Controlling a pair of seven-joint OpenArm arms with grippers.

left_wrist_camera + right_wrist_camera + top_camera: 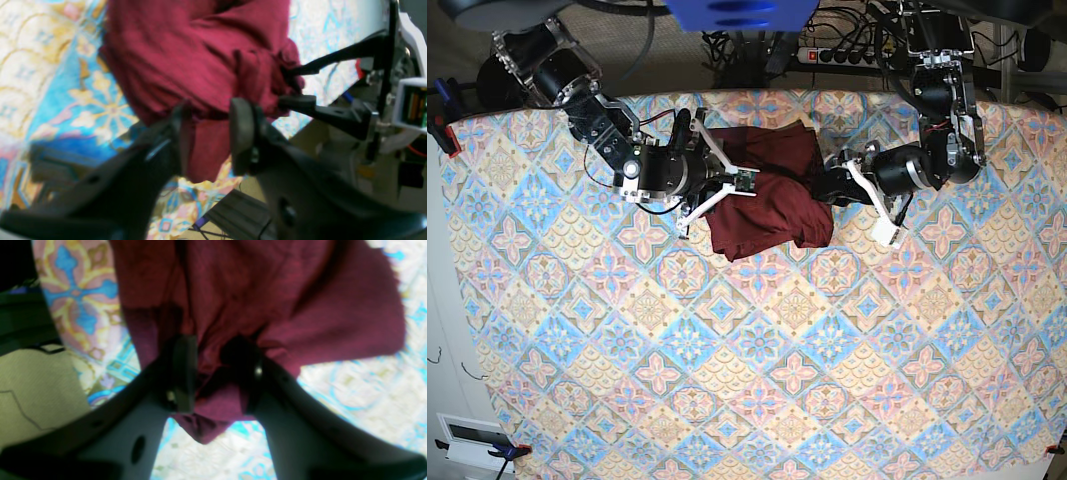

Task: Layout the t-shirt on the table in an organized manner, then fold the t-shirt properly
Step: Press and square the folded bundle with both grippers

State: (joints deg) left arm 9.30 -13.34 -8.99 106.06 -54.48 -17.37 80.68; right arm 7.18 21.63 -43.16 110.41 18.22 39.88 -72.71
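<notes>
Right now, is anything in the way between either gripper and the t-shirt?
Nothing visible. The left gripper and right gripper are both partly open above the t-shirt, at opposite sides of the bunched garment on the table.

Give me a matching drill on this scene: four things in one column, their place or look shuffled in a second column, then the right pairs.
Things:
1. t-shirt
2. table
3. left tool
4. right tool

Place or look:
A. at the garment's edge on the base view's left side
B. covered in a pastel tile pattern of blue, pink and cream
C. dark maroon, bunched up, not laid flat
D. at the garment's edge on the base view's right side

Pairs: 1-C; 2-B; 3-D; 4-A
</notes>
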